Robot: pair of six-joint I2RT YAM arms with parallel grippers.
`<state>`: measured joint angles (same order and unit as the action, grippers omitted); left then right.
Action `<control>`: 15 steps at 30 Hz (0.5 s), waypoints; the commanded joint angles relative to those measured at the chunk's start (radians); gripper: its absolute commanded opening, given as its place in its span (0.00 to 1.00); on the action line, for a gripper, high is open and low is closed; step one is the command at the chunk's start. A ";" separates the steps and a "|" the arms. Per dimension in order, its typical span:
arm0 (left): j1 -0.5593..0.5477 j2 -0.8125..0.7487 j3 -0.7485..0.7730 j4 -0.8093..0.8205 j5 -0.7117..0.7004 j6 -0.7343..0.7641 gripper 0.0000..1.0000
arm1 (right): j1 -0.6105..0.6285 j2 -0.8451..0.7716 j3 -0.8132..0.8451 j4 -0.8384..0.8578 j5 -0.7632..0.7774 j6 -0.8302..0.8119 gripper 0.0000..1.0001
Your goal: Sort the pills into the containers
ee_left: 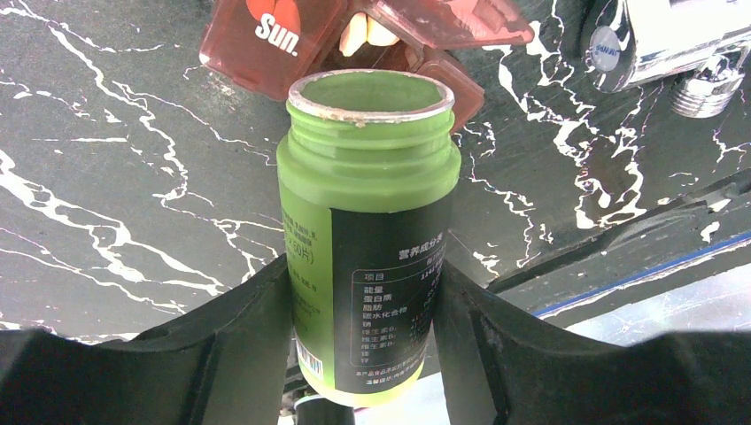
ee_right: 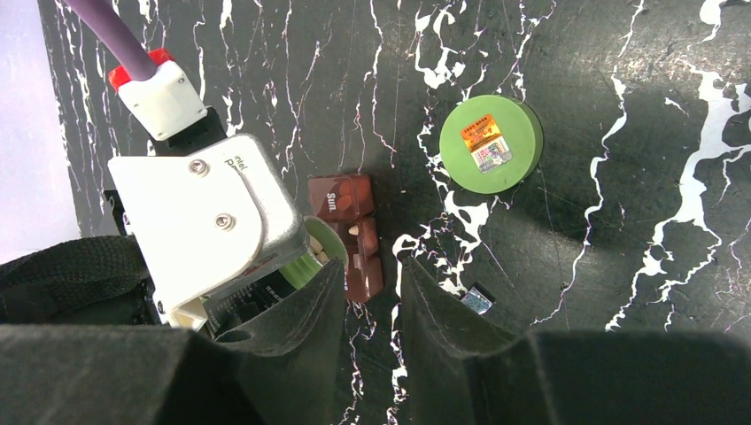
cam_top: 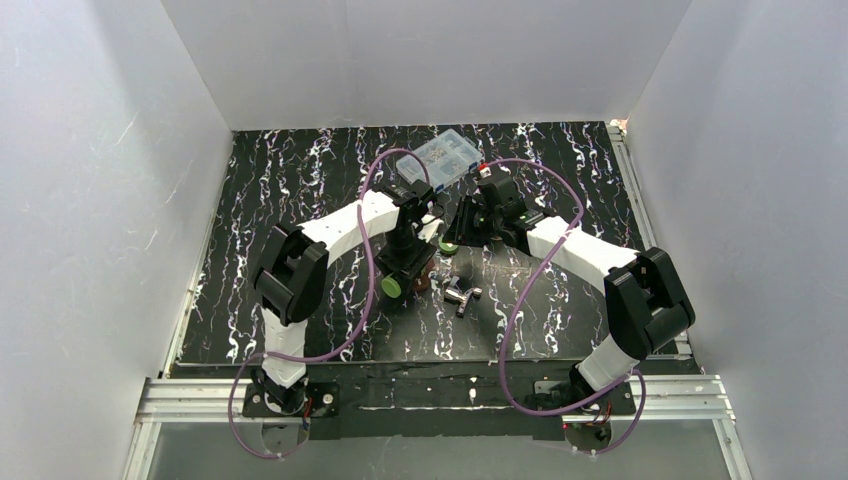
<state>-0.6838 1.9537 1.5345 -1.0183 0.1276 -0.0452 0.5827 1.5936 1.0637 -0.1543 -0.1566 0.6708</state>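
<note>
- Fingers [ee_left: 239, 336] of left gripper [ee_left: 363, 266] clamp the uncapped green bottle [ee_left: 367, 168].
- Right gripper [ee_right: 372, 270] gapes empty above a brown pill box [ee_right: 341, 199]; green cap [ee_right: 491, 143] lies nearby.

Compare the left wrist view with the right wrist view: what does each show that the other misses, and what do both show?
Only the left wrist view shows legible print on the black label of the green plastic bottle and a shiny metal object. Only the right wrist view shows the round green cap lying flat on the black marbled table, the open right gripper and the white camera housing. Both show the bottle's uncapped mouth, the red-brown translucent pill box marked Sun, and that table.
</note>
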 commanded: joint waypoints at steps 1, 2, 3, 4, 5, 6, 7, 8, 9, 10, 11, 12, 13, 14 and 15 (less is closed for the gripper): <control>-0.003 -0.065 0.017 -0.019 0.006 -0.004 0.00 | -0.004 -0.032 -0.011 0.031 -0.003 -0.001 0.37; -0.003 -0.067 0.014 -0.018 0.007 -0.005 0.00 | -0.004 -0.032 -0.011 0.032 -0.004 -0.001 0.37; -0.003 -0.072 0.009 -0.015 0.011 -0.005 0.00 | -0.004 -0.032 -0.013 0.033 -0.004 -0.001 0.37; -0.001 -0.076 0.002 -0.010 0.020 -0.007 0.00 | -0.005 -0.032 -0.012 0.033 -0.004 -0.002 0.37; 0.004 -0.081 -0.010 -0.002 0.035 -0.009 0.00 | -0.004 -0.031 -0.012 0.033 -0.004 -0.001 0.37; 0.010 -0.088 -0.025 0.013 0.056 -0.014 0.00 | -0.004 -0.031 -0.011 0.033 -0.006 -0.002 0.37; 0.020 -0.093 -0.044 0.023 0.079 -0.016 0.00 | -0.005 -0.029 -0.011 0.033 -0.007 -0.002 0.37; 0.030 -0.100 -0.057 0.031 0.096 -0.019 0.00 | -0.004 -0.029 -0.011 0.033 -0.008 -0.003 0.37; 0.042 -0.105 -0.065 0.041 0.116 -0.021 0.00 | -0.004 -0.028 -0.011 0.032 -0.009 -0.002 0.37; 0.052 -0.111 -0.073 0.049 0.133 -0.023 0.00 | -0.004 -0.027 -0.011 0.032 -0.009 -0.003 0.37; 0.060 -0.117 -0.076 0.054 0.155 -0.023 0.00 | -0.004 -0.026 -0.011 0.032 -0.009 -0.003 0.37; 0.065 -0.117 -0.077 0.053 0.167 -0.021 0.00 | -0.006 -0.027 -0.011 0.031 -0.009 -0.002 0.37; 0.069 -0.115 -0.076 0.049 0.173 -0.018 0.00 | -0.005 -0.026 -0.010 0.032 -0.008 -0.003 0.37; 0.073 -0.116 -0.077 0.048 0.180 -0.016 0.00 | -0.004 -0.025 -0.010 0.031 -0.009 -0.003 0.37; 0.076 -0.118 -0.078 0.049 0.191 -0.016 0.00 | -0.005 -0.026 -0.010 0.031 -0.009 -0.003 0.37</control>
<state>-0.6296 1.9163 1.4628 -0.9668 0.2352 -0.0601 0.5827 1.5936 1.0637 -0.1543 -0.1600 0.6708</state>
